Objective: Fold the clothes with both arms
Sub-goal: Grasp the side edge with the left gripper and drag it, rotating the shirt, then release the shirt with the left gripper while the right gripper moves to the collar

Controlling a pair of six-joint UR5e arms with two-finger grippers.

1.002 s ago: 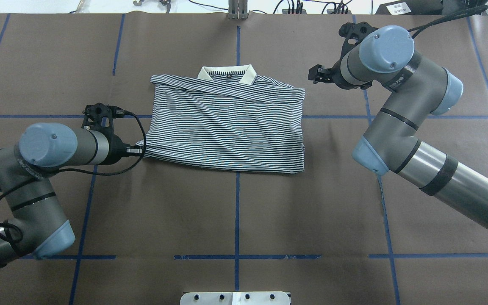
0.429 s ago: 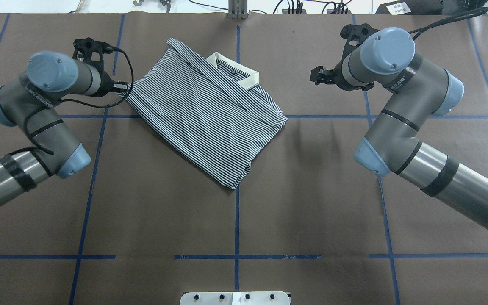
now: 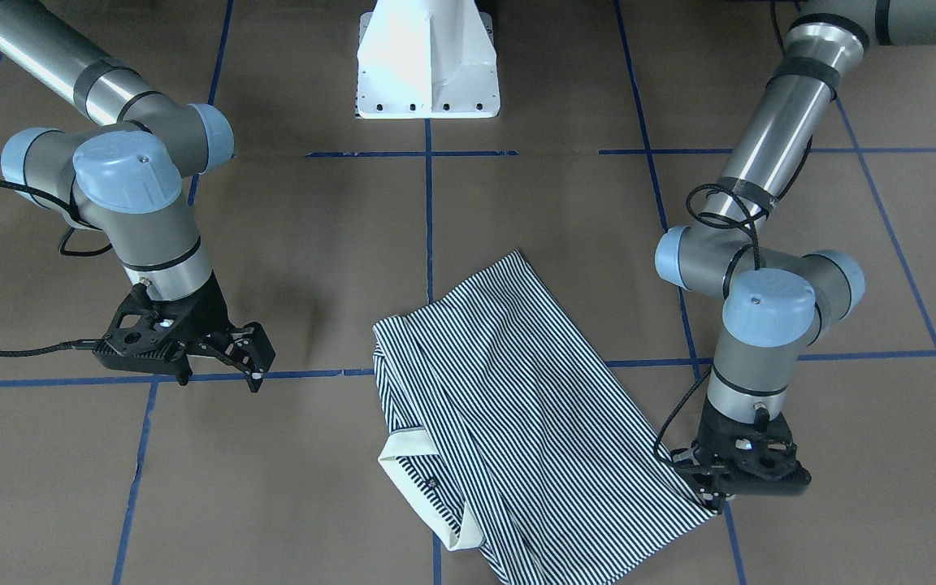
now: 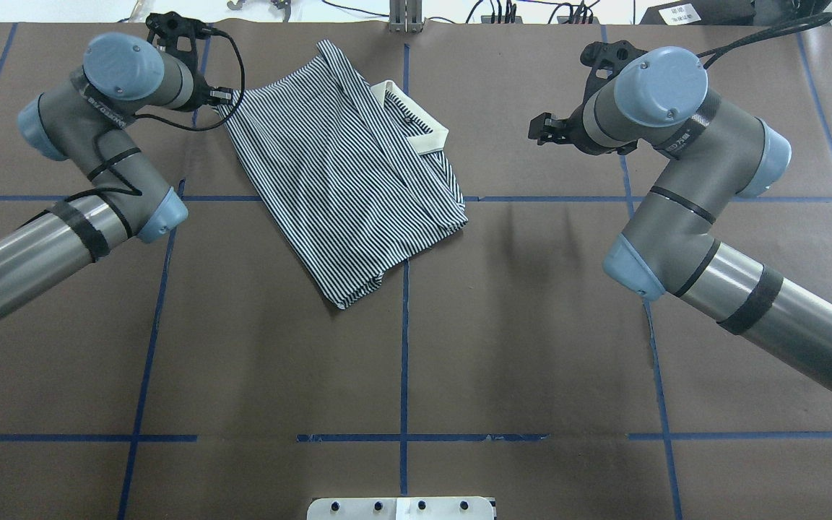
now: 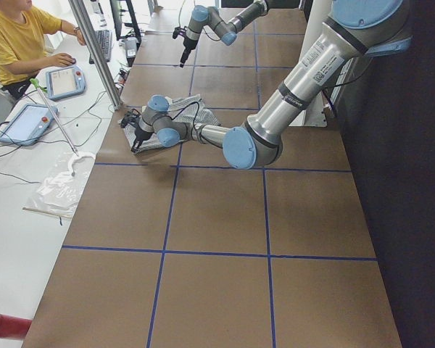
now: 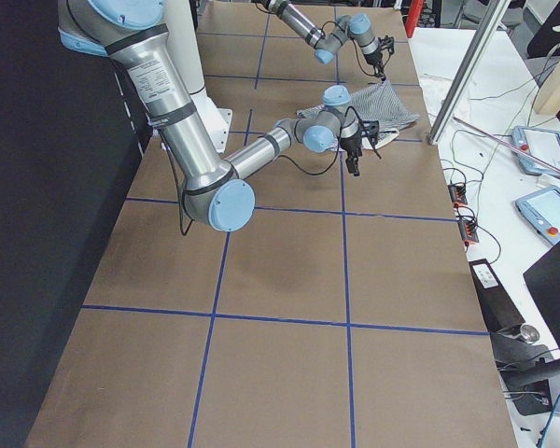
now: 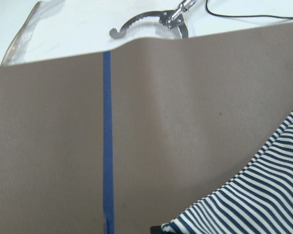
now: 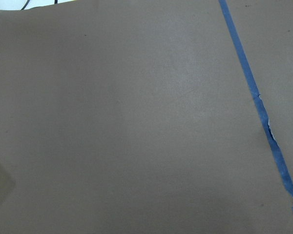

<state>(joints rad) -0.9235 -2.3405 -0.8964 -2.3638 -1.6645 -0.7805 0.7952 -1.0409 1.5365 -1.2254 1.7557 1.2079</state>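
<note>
While the left gripper (image 3: 713,491) is pinching one corner of the polo shirt (image 3: 509,406) in the front-facing view, the garment is lying skewed on the table (image 3: 314,244) beside it, so any pull from that single point is risking the folded layers sliding apart. In the overhead view the right gripper (image 4: 542,130) is hanging spread and empty, well apart from the collar (image 4: 430,141), lending no support. In the left wrist view a broad striped area is showing to the right of the fingertips, which have only its tip, so the thin hold is looking liable to slip.
</note>
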